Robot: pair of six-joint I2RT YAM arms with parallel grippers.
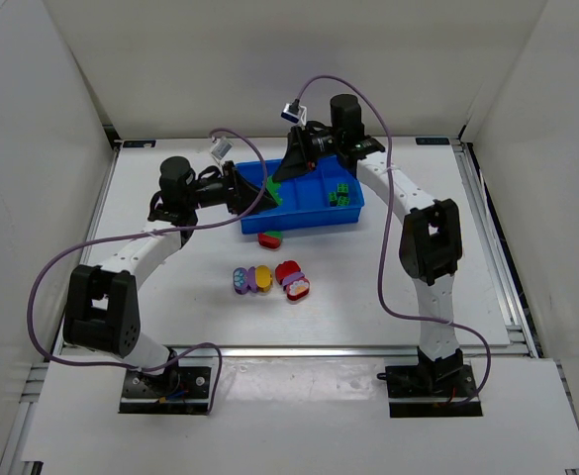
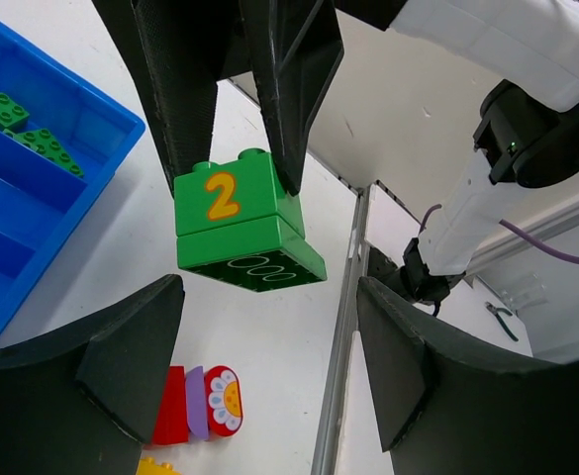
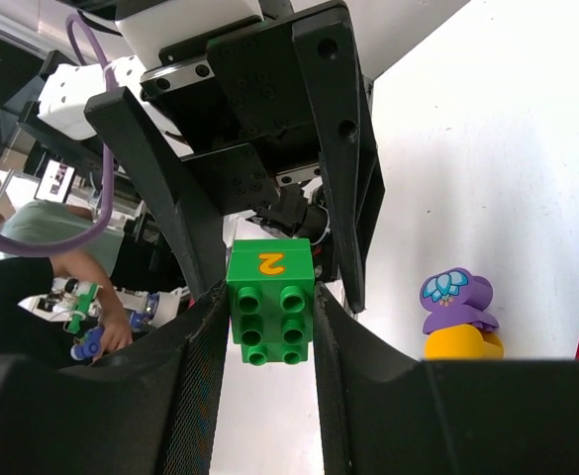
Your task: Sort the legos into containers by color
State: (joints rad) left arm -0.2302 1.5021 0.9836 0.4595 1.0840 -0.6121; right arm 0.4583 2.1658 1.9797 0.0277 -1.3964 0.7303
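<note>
My right gripper [image 3: 269,302] is shut on a green two-brick stack marked "2" [image 3: 269,309] and holds it in the air over the left end of the blue tray [image 1: 309,223]. In the top view the stack [image 1: 277,189] hangs between both grippers. My left gripper [image 2: 269,322] is open and empty, with its fingers spread just below the stack [image 2: 240,223] and apart from it. In the top view the left gripper [image 1: 257,198] faces the right gripper [image 1: 285,176]. Small green bricks [image 1: 340,195] lie in the tray's right compartment.
A red-and-green brick [image 1: 270,237] lies just in front of the tray. A purple-and-yellow group [image 1: 249,280] and a red flower-printed group [image 1: 294,279] lie mid-table. The table's metal edge rail [image 2: 343,376] runs along the right side. White walls enclose the table.
</note>
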